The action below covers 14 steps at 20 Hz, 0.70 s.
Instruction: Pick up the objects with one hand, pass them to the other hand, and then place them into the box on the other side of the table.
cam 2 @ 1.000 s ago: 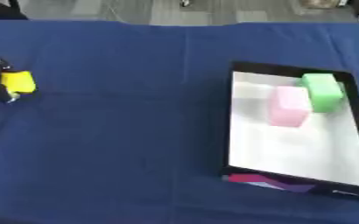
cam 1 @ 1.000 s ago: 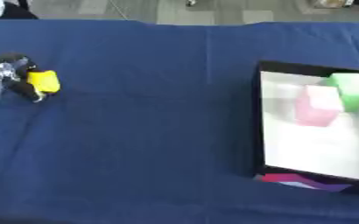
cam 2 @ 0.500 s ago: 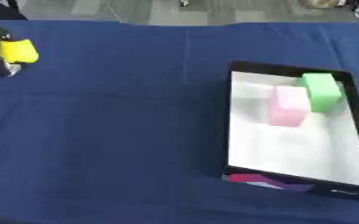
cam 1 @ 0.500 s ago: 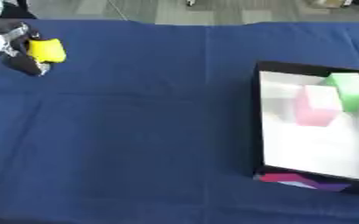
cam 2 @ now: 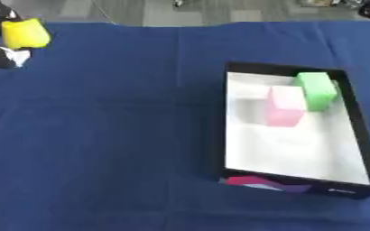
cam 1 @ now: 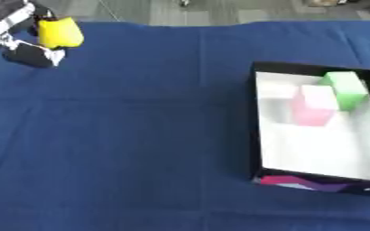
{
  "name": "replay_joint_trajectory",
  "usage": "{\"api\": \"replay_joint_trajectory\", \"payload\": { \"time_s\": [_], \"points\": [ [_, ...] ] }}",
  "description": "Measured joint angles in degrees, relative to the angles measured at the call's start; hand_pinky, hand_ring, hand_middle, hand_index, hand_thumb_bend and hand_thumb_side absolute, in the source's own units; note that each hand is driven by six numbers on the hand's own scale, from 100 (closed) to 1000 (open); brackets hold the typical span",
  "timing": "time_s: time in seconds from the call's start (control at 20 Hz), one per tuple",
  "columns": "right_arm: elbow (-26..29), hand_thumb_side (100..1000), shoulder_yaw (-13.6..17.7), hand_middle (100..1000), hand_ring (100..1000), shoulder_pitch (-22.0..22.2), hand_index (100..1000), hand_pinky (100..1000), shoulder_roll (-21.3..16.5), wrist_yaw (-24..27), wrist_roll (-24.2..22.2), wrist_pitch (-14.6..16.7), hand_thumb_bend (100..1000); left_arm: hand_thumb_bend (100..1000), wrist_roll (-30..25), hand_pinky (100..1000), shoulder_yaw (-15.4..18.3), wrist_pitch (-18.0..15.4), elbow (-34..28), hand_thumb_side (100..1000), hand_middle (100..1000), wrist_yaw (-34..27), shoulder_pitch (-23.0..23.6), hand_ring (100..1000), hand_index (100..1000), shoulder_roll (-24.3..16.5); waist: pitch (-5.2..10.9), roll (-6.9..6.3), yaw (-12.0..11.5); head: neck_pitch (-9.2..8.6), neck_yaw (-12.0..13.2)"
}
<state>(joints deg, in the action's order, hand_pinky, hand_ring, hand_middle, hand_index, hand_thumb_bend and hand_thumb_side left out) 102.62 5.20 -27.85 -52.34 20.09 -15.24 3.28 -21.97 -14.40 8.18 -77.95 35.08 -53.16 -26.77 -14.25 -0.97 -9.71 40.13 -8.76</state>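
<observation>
In the left eye view, the robot's left hand (cam 1: 18, 31), black with silver and white parts, shows in the upper left corner. Its fingers are curled round a small yellow rounded block (cam 1: 59, 33), which sits at the hand's right side, lifted over the far left part of the surface. The surface (cam 1: 141, 135) is covered with a dark blue cloth that fills most of the picture, with a faint crease running across it. On the right side stands an open rectangular box with black walls and a white floor (cam 1: 314, 162). Inside it, near the far end, a pink block (cam 1: 313, 106) lies just beside a green block (cam 1: 346, 89), the green one closer to the box's right wall and far corner. A pale, whitish shape lies left of the pink block; what it is cannot be told. The box's near outer wall carries a magenta and purple print (cam 1: 298, 182). The yellow block is well apart from the box, on the opposite side of the surface.

In the right eye view, the same hand is cut by the upper left edge, so only a little of it shows next to the yellow block. The box appears more fully here, its right wall in sight. The right hand shows in part in the upper right corner.
</observation>
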Motion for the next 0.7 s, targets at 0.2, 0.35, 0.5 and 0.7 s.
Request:
{"api": "replay_joint_trajectory", "payload": {
  "time_s": [0.2,0.35,0.5,0.7],
  "points": [
    [-0.20,274,-2.66,802,964,-3.51,857,901,0.19,-2.00,-2.35,0.53,100,100,3.87,686,-0.54,-0.57,-2.09,118,549,-1.41,1.62,624,590,2.94,0.01,0.40,-0.17,0.00,-0.81],
    [-0.60,278,-4.59,806,963,-5.66,859,899,0.56,-3.41,-4.07,1.10,100,100,6.75,685,-0.93,-1.30,-2.86,132,544,-2.39,2.74,618,591,5.15,0.02,0.62,-0.40,0.00,-1.23],
    [-1.20,289,-6.44,808,963,-7.26,860,899,1.41,-4.95,-5.82,1.61,100,100,9.39,685,-1.52,-2.46,-3.42,142,540,-2.87,3.58,612,592,7.44,0.03,0.86,-0.74,0.00,-1.48],
    [-2.24,299,-8.49,809,963,-8.81,860,898,2.44,-7.20,-8.18,2.35,100,100,12.61,681,-2.05,-4.22,-4.04,147,538,-2.78,4.56,608,595,10.49,0.03,1.16,-1.11,-0.02,-1.52]
  ]
}}
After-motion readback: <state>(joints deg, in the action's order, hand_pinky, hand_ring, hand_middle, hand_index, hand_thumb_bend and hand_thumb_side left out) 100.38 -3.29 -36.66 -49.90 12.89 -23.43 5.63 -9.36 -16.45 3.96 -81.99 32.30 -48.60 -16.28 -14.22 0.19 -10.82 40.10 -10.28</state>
